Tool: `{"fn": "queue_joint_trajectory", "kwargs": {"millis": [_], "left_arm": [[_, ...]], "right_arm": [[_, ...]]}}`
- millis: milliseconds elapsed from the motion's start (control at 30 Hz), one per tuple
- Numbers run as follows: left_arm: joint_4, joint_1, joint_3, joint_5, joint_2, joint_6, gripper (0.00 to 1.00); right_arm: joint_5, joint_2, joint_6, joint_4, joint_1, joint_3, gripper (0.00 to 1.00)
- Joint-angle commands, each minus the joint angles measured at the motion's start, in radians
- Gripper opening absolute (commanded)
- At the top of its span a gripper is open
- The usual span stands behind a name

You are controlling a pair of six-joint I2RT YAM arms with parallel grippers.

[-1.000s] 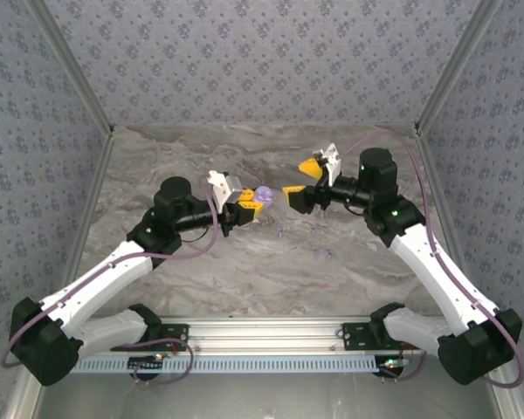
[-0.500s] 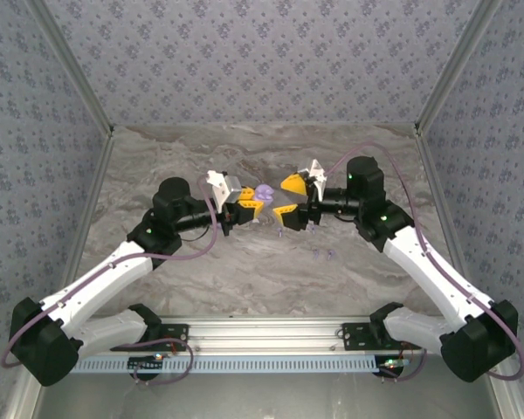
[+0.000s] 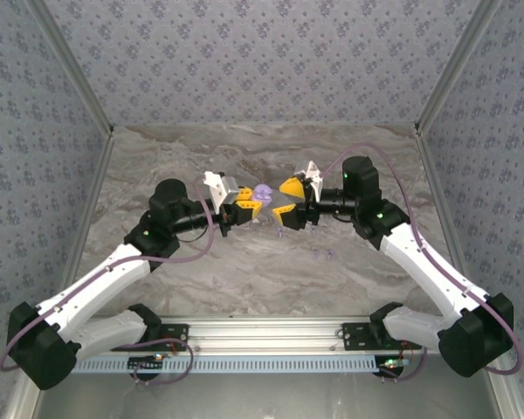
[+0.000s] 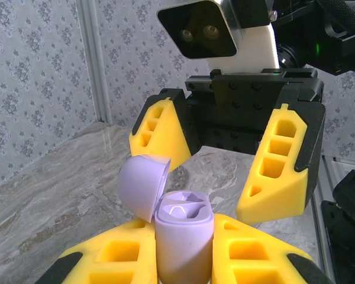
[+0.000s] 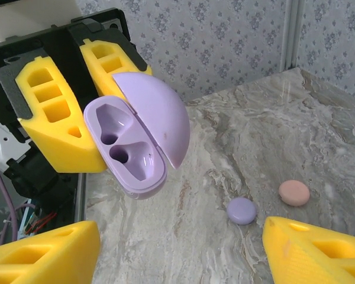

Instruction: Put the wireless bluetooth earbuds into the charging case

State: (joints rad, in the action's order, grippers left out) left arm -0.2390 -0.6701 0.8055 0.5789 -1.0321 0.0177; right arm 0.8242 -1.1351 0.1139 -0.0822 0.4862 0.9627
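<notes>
Above the table's middle: the left gripper (image 3: 247,207) and the right gripper (image 3: 288,202) face each other tip to tip, close but apart, both raised off the marbled table (image 3: 244,279).
Left gripper: closed on a lavender case (image 3: 262,192), with its yellow fingers (image 4: 109,260) pressed against the lower body from either side, so the upper part stands out of the grip.
Case, left wrist view: it stands upright (image 4: 183,234) between the fingers, with its lid (image 4: 143,184) hinged open and leaning to the left of that view. The top face has two shaped hollows.
Case, right wrist view: it is tilted (image 5: 133,151) so its open face turns toward the camera. Two sockets show as darker lavender hollows, and the lid is swung back on the right.
Right gripper: open, with its jaws spread wide and nothing between them. From the left wrist it shows (image 4: 220,157) just beyond the case, one yellow finger to each side. In its own view the fingers (image 5: 41,254) sit at the bottom corners, well apart.
Earbuds: two tiny lavender ones (image 3: 317,255) lie side by side on the table, on the near side of the right gripper and well apart from the case. They are too small to show any detail.
Other things on the table: a lavender disc (image 5: 242,210) and a pink disc (image 5: 294,193) lie flat, near each other but not touching.
</notes>
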Motion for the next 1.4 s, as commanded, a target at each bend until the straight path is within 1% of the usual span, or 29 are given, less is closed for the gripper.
{"fn": "queue_joint_trajectory", "kwargs": {"millis": [0, 167, 300, 567, 867, 1133, 1200, 1367], "left_arm": [[-0.051, -0.009, 0.003, 0.018, 0.014, 0.001, 0.03], [-0.058, -0.011, 0.009, 0.031, 0.004, -0.01, 0.03], [-0.062, -0.014, 0.009, 0.036, 0.003, -0.016, 0.03], [-0.062, -0.016, 0.01, 0.035, 0.0, -0.017, 0.03], [-0.06, -0.017, 0.013, 0.039, -0.01, -0.018, 0.03], [-0.062, -0.018, 0.013, 0.039, -0.014, -0.02, 0.03], [-0.06, -0.019, 0.014, 0.038, -0.013, -0.021, 0.03], [-0.057, -0.019, 0.012, 0.039, -0.011, -0.019, 0.04]], "right_arm": [[0.015, 0.012, 0.0, 0.012, 0.007, -0.001, 0.74], [0.049, -0.013, -0.01, 0.073, 0.028, 0.005, 0.69], [0.071, -0.038, -0.007, 0.084, 0.035, 0.023, 0.64], [0.105, -0.072, 0.001, 0.085, 0.055, 0.059, 0.52], [0.139, -0.071, -0.005, 0.098, 0.059, 0.066, 0.47], [0.149, -0.072, -0.001, 0.083, 0.061, 0.074, 0.32], [0.148, -0.072, 0.001, 0.08, 0.06, 0.075, 0.31], [0.144, -0.071, 0.006, 0.066, 0.059, 0.08, 0.3]]}}
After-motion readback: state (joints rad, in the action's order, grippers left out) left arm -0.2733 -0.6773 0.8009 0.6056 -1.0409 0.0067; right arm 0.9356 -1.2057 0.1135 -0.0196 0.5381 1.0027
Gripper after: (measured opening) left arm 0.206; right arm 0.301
